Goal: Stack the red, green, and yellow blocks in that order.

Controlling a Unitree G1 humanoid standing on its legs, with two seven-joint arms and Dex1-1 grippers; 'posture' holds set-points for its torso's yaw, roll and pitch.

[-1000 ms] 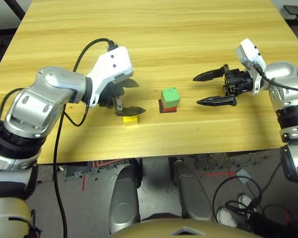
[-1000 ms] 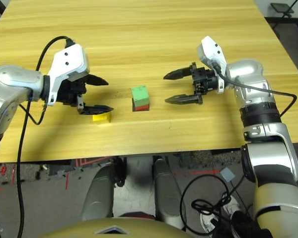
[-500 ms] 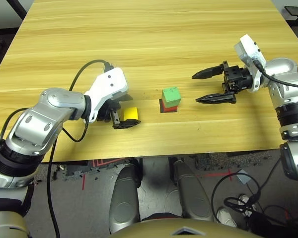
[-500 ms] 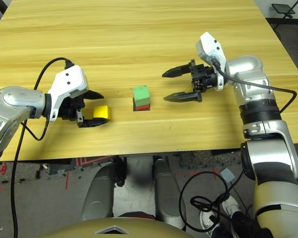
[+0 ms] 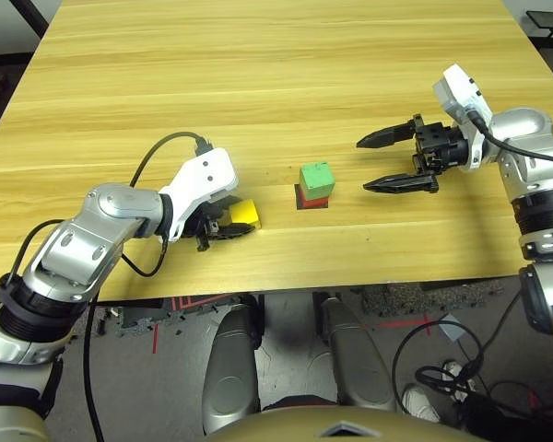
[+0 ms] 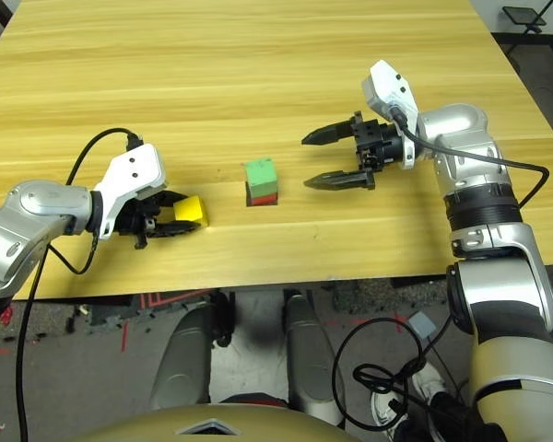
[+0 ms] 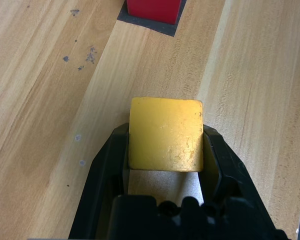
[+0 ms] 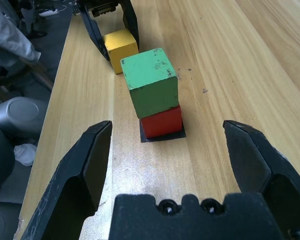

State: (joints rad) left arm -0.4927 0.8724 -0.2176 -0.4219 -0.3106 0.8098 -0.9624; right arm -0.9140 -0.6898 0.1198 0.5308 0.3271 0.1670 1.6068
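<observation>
left gripper [image 7: 165,150] low at the wooden table's [image 5: 286,55] near left, fingers pressed on both sides of the yellow block [image 5: 246,214] | mid-table: green block [image 5: 317,177] sits slightly skewed atop red block [image 5: 313,197] on a black square patch [image 8: 162,136] | right gripper [image 5: 398,161] just right of stack, fingers spread wide, holding nothing

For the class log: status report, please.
Left claw shut on yellow block. Right claw open, empty. Green block on red block. Path clear.
</observation>
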